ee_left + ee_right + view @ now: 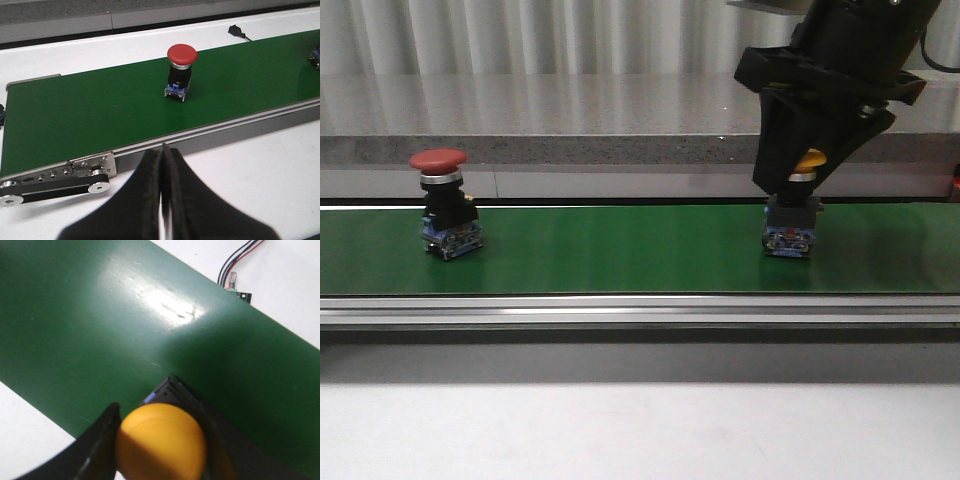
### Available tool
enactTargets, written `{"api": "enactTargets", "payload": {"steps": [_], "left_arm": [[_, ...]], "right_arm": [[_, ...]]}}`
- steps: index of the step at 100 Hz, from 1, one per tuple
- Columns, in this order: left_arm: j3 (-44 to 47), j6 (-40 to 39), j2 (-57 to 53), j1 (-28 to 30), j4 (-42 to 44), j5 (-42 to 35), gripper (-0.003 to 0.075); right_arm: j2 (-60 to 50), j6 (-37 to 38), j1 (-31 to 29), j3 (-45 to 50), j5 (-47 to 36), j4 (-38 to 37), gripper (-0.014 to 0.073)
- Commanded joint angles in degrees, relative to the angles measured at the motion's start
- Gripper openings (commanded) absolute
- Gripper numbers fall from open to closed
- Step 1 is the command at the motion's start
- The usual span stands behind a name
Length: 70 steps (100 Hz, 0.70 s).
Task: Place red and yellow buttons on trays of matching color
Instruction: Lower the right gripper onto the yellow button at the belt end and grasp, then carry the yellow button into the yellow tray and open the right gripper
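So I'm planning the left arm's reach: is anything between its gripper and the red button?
Nothing visible. The left gripper, shut, sits off the green belt; only bare belt lies between it and the upright red button.

Heads up, you can't see much of the yellow button [808, 160] from the front: the right gripper [807, 185] covers most of its cap, so only a sliver of yellow pokes out. In the right wrist view the cap [161, 442] is blurry and runs off the picture's edge, and it hides nearly all of its own base. The green belt [620, 250] is cut off on both sides up front. In the left wrist view, a blue thing [315, 55] at the edge is mostly out of frame, can't tell what it is.
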Motion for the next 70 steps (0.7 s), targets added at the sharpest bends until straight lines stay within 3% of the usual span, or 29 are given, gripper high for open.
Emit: {"api": "enactTargets", "payload": {"steps": [1, 17, 36, 70], "left_arm": [[-1.44, 0.10, 0.44, -0.48, -1.04, -4.21, -0.0020], [-1.44, 0.10, 0.44, -0.48, -1.04, -4.21, -0.0020], [-1.44, 0.10, 0.44, -0.48, -1.04, -4.21, -0.0020], [-1.44, 0.10, 0.44, -0.48, -1.04, -4.21, -0.0020]], "right_arm": [[-2.76, -0.82, 0.08, -1.86, -2.40, 0.95, 0.0111], [-6.07, 3.65, -1.48, -1.86, -3.22, 0.95, 0.0112], [-11.98, 10.74, -7.98, -0.99, -2.98, -0.18, 0.0112], [-19.03, 13.21, -27.78, 0.03, -0.38, -1.25, 0.0112]]}}
